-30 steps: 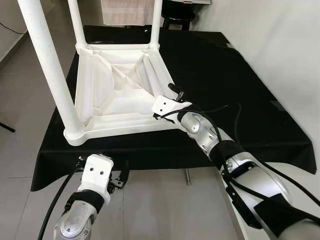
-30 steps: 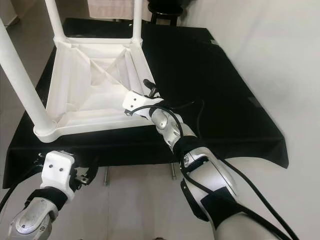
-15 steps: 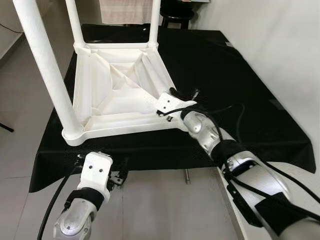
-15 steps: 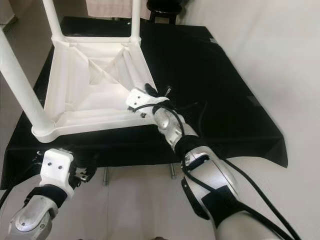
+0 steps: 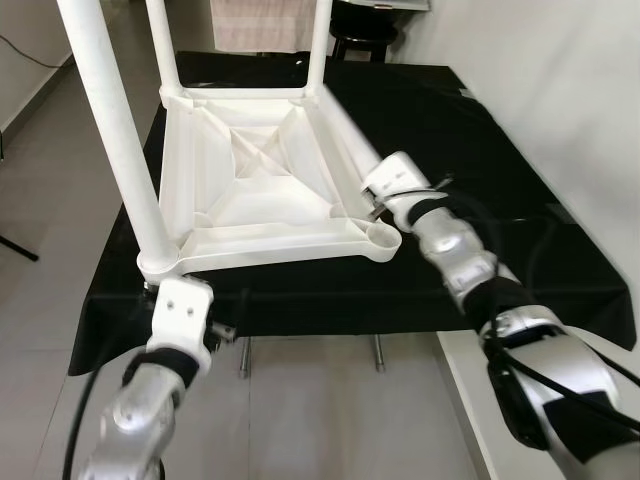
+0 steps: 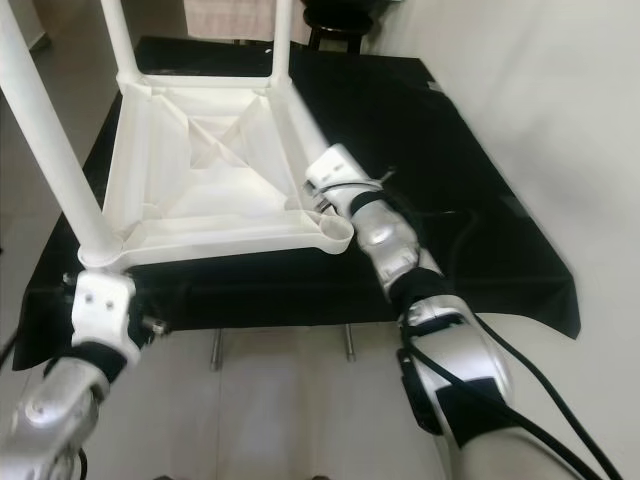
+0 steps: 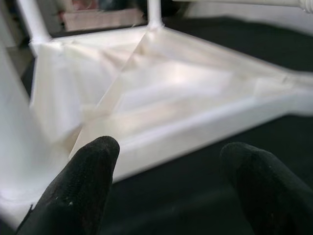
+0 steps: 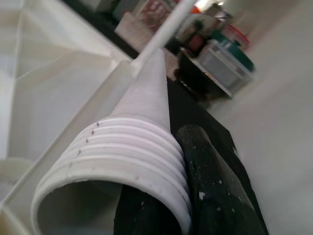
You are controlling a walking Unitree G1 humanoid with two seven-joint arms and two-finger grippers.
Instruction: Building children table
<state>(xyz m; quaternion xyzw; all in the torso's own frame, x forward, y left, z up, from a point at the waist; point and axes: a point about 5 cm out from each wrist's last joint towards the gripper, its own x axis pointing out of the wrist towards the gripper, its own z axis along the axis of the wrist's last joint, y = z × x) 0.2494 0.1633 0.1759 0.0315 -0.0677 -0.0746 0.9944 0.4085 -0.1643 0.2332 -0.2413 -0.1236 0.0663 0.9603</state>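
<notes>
Lying upside down: white plastic children table (image 5: 262, 196), top flat on the black-clothed surface (image 5: 470, 150), ribbed underside facing up.
Fitted legs: three white legs standing up from the corners – near-left leg (image 5: 112, 130) thick in the foreground, far-left leg (image 5: 160, 45) and far-right leg (image 5: 320, 45) slimmer behind.
Open corner: near-right socket (image 5: 384, 239), a round ring at the table's near-right corner, just beside the right wrist.
Right gripper: (image 8: 161, 205) at the table's right edge, near the open socket; black fingers (image 8: 215, 186) pressed against a loose white leg (image 8: 142, 132), pinching it by its threaded end.
Loose leg: ridged, hollow end close to the wrist camera, shaft tapering away toward the far-right corner of the table, roughly along the right rim.
Left gripper: (image 7: 166, 181) low at the near-left edge of the surface, just below the near-left corner of the table; two black fingers (image 7: 78, 186) spread wide, nothing between them, pointing at the table's near rim across the black cloth.
Left arm: silver with a white wrist block (image 5: 180, 315), rising from the near-left.
Far side: a pale cloth (image 5: 265, 25) hanging and a dark stool (image 5: 360, 20) beyond the surface.
Floor: light tiles (image 5: 60, 160) to the left and near.
Right side: plain pale wall (image 5: 560, 90).
</notes>
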